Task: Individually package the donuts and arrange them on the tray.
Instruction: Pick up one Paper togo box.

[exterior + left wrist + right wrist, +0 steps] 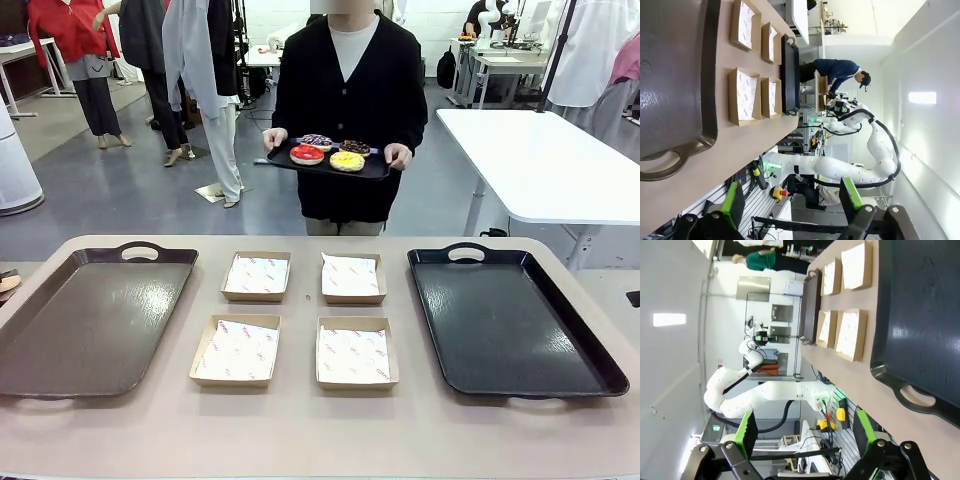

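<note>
Across the table a person holds a small black serving tray (375,172) with both hands. On it lie the donuts: a red one (307,154), a yellow one (347,161), a purple-white sprinkled one (316,141) and a chocolate one (355,147). My left gripper (790,200) is open and holds nothing, off the near table edge beside the dark brown tray (675,75). Beside the black tray (920,315) my right gripper (805,430) is also open and holds nothing.
The table carries a brown tray (95,320) at the left and a black tray (510,320) at the right. Between them stand several shallow paper-lined cardboard boxes (257,276) in two rows. A white table (550,160) is behind at the right.
</note>
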Controlling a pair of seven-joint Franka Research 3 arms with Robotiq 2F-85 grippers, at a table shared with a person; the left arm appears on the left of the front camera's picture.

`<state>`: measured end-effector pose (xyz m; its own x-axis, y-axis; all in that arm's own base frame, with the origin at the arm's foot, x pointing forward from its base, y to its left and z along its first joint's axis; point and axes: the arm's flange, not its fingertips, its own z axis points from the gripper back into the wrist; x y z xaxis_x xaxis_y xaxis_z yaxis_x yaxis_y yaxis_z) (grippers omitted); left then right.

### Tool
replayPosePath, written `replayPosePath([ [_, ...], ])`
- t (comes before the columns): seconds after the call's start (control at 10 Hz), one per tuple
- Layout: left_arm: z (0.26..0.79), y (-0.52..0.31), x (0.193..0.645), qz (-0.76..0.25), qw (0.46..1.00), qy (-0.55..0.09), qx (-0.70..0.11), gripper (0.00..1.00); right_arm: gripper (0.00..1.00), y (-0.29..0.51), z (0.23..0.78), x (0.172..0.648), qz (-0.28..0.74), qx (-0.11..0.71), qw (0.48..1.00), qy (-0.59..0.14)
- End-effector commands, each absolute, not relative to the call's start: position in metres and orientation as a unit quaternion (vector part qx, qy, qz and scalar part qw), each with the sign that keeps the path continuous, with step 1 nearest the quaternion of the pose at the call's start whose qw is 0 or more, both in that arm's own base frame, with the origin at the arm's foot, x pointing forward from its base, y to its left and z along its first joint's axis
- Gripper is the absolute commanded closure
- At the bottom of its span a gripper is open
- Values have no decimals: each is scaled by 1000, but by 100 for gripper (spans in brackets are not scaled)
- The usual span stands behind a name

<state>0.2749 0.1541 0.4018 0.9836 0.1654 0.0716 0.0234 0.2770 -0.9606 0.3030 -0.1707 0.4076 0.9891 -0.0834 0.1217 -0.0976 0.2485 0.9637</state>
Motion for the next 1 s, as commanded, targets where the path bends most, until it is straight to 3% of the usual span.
replayPosePath([
  [0.0,405,158,272,24,794,-89,-601,0,0,-183,401,288,15,613,786,-78],
  [0.9,404,154,275,33,795,-85,-599,0,0,-181,405,292,5,609,790,-75],
])
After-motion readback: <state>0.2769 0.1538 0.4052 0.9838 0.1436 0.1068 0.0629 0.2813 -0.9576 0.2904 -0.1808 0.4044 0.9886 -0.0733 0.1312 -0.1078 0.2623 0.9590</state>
